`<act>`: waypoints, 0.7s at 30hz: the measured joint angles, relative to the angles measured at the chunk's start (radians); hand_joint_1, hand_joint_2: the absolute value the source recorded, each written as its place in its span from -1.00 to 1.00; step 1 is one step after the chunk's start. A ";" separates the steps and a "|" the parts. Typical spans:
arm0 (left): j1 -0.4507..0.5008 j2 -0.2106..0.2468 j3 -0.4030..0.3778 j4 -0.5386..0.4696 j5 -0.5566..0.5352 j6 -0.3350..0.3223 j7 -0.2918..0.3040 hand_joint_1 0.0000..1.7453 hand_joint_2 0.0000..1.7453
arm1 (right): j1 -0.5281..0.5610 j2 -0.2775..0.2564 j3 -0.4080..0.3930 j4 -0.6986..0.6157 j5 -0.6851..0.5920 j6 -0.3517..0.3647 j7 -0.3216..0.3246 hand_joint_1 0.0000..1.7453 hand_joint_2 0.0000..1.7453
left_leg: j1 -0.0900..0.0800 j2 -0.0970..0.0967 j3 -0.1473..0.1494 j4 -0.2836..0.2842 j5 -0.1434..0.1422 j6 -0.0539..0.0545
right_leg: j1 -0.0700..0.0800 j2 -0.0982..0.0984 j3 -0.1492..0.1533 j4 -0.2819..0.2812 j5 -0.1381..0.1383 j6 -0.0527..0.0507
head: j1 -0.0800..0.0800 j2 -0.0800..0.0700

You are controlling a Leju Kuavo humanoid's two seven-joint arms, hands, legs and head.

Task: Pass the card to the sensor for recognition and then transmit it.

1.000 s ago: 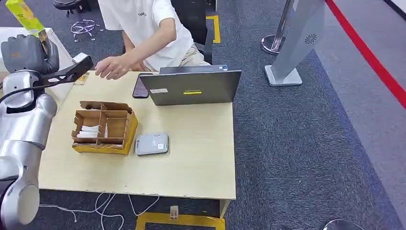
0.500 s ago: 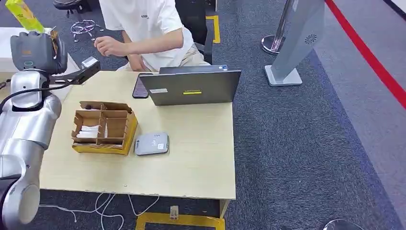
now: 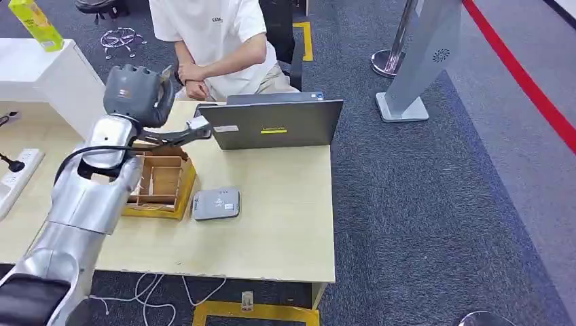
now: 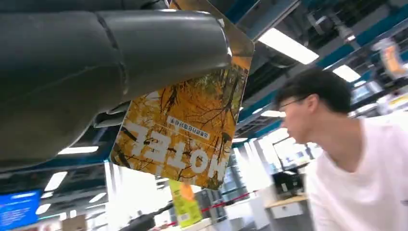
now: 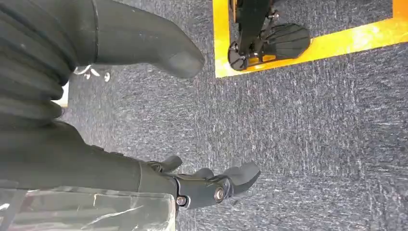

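Note:
My left hand (image 3: pixel 136 95) is raised over the far side of the cardboard card box (image 3: pixel 163 180), near the laptop. It holds a card (image 4: pixel 185 130) printed with yellow autumn trees, pinned under the thick thumb (image 4: pixel 120 53). In the head view only a corner of the card (image 3: pixel 165 70) sticks up beside the hand. The grey flat sensor (image 3: pixel 215 204) lies on the table just right of the box, nearer to me than the hand. My right hand (image 5: pixel 211 185) hangs over the carpet, fingers apart, holding nothing.
A grey laptop (image 3: pixel 272 123) stands open at the table's far edge. A person in a white shirt (image 3: pixel 210 34) sits behind it with hands together (image 3: pixel 193 81). A white cabinet (image 3: pixel 47 75) and a power strip (image 3: pixel 17 173) are on the left.
My left arm swung right from the table's far left corner to above the card box, still holding the card. The person drew the outstretched hand back and folded both hands.

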 joint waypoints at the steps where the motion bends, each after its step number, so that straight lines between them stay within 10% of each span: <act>1: 0.013 -0.005 -0.031 -0.039 0.006 -0.022 0.008 1.00 -1.00 | 0.004 0.000 -0.005 0.000 -0.007 0.000 -0.004 -1.00 1.00 | 0.000 0.000 0.000 0.000 0.000 0.000 | 0.000 0.000 0.000 0.000 0.000 0.000 | 0.000 0.000; 21: 0.100 -0.004 -0.275 -0.292 0.051 -0.139 0.050 1.00 -1.00 | 0.025 0.000 -0.058 0.000 -0.030 -0.005 -0.007 -1.00 1.00 | 0.000 0.000 0.000 0.000 0.000 0.000 | 0.000 0.000 0.000 0.001 0.000 0.000 | 0.000 0.000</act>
